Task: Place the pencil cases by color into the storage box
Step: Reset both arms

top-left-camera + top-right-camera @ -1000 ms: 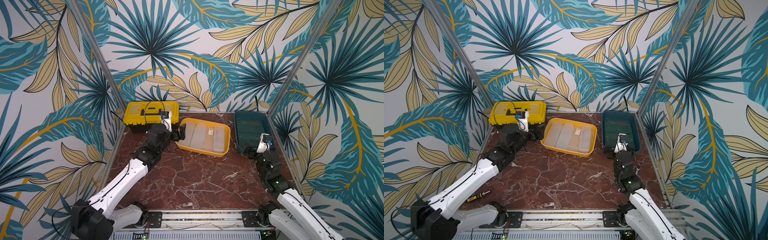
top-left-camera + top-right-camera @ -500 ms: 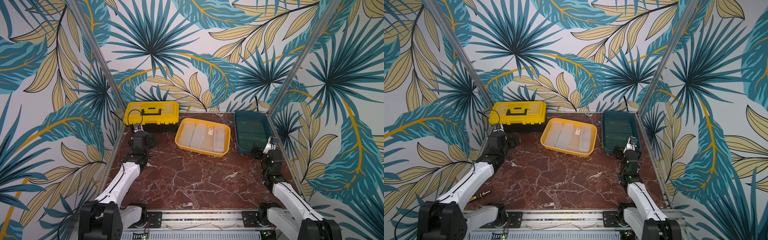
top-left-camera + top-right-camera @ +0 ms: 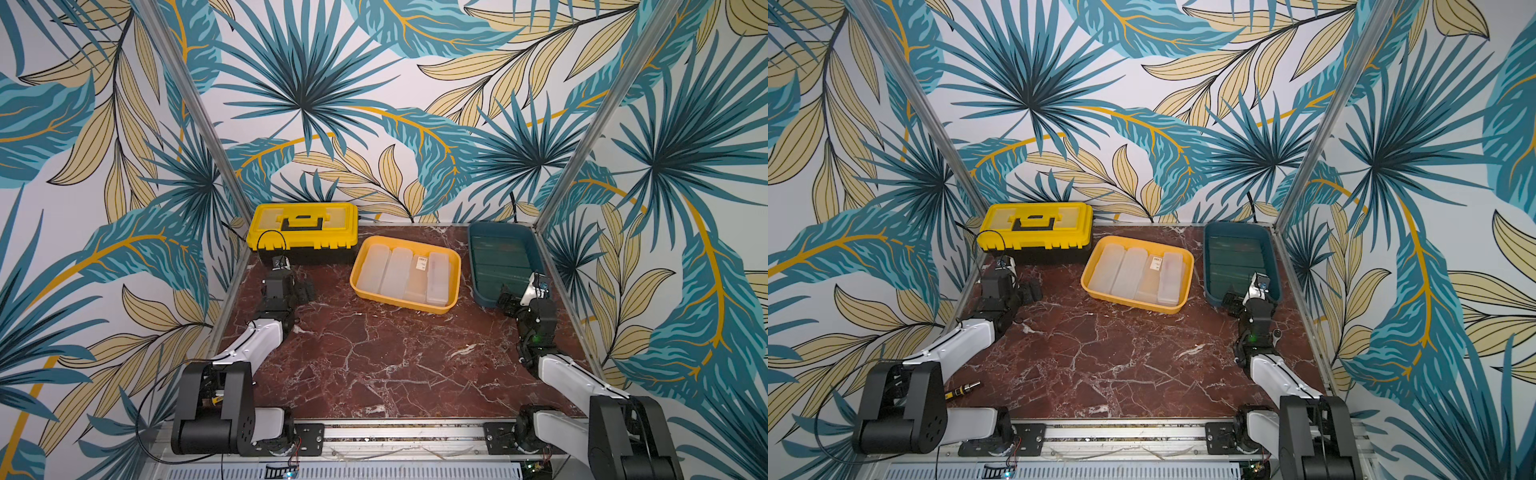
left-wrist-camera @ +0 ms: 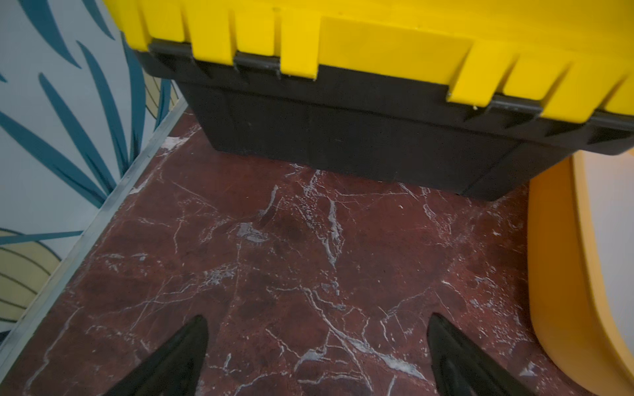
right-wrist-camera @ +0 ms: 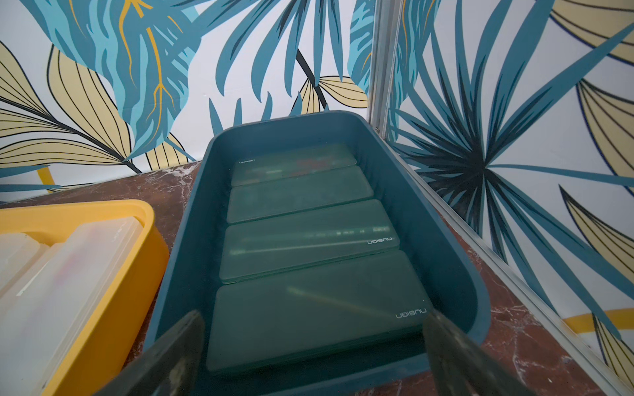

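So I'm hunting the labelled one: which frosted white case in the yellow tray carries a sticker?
The frosted case second from the blue bin: a white sticker sits at its far end; the other three are bare.

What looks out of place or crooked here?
A small tool, perhaps a screwdriver, lies loose on the table near its front left corner. The yellow tray sits turned at an angle, while the blue tray sits square.

Red marble table carried a yellow toolbox at the back, a yellow tray beside it, then a teal bin, and a small tool lay near the front edge.
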